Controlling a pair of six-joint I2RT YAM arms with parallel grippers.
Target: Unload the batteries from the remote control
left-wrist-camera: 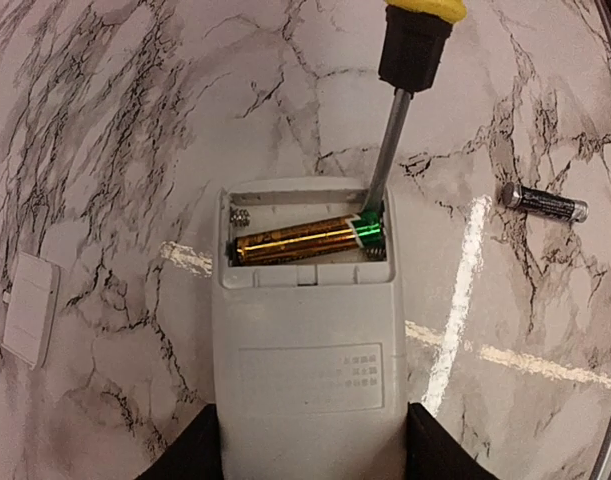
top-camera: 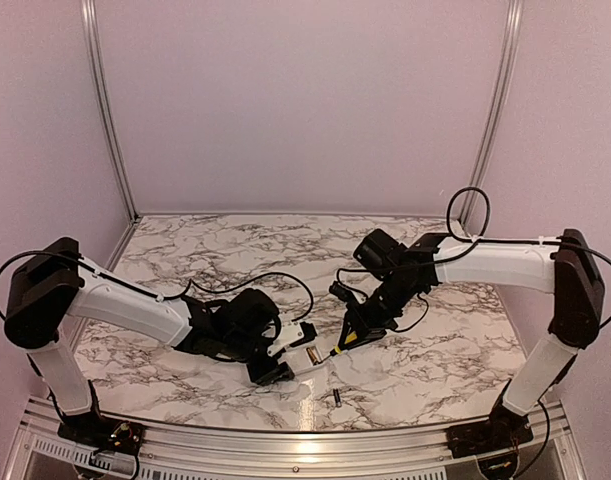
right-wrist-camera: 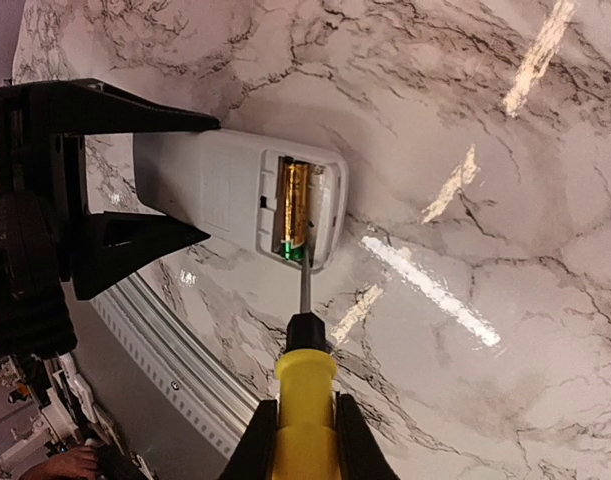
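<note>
The white remote control (left-wrist-camera: 305, 360) lies back-up on the marble, and my left gripper (left-wrist-camera: 310, 445) is shut on its two long sides. Its battery recess is uncovered, with one gold battery with a green end (left-wrist-camera: 300, 240) lying across it; the slot beside it is empty. A second, dark battery (left-wrist-camera: 545, 203) lies loose on the table to the right, also seen near the front edge (top-camera: 337, 398). My right gripper (right-wrist-camera: 305, 420) is shut on a yellow-handled screwdriver (right-wrist-camera: 305, 385). The screwdriver's metal tip (right-wrist-camera: 303, 268) touches the green end of the battery in the recess.
A small white battery cover (left-wrist-camera: 30, 308) lies flat on the marble to the left of the remote. The table's metal front rail (right-wrist-camera: 175, 350) runs close below the remote. Both arms meet near the front centre of the table (top-camera: 315, 350).
</note>
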